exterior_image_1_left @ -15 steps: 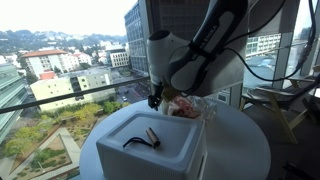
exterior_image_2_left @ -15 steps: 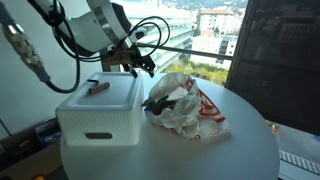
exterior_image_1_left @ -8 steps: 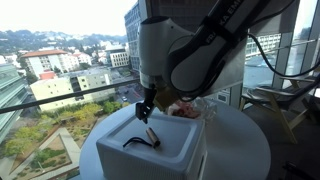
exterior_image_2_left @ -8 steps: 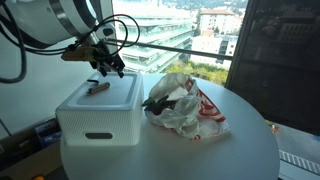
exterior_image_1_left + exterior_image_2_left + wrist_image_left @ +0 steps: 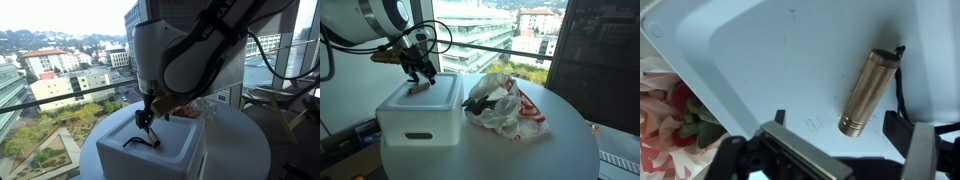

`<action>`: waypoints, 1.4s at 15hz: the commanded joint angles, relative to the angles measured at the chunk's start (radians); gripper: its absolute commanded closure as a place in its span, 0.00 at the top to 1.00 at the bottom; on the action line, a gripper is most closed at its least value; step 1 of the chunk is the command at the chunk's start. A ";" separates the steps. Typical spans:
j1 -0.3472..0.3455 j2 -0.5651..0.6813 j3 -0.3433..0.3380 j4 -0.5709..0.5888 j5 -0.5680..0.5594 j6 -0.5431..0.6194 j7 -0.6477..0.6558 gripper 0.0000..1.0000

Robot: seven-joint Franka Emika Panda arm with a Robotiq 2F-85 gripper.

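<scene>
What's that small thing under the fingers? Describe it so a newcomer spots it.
On the round white table stands a white box, beside a crumpled plastic bag. On its lid lies a small bronze cylinder with a black cord at one end, the only thing there.

Left of frame: black robot gripper pointing down, tips just above a small brownish object lying on the lid of a white rectangular plastic box. Centre: crumpled white-and-red plastic bag, touching the box, both on a round white table.
</scene>
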 commanded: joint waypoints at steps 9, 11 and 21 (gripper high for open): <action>-0.049 0.071 0.031 0.040 0.125 -0.008 -0.098 1.00; -0.047 0.072 0.034 0.039 0.137 -0.001 -0.114 1.00; -0.031 0.100 0.024 0.059 0.107 -0.014 -0.110 0.43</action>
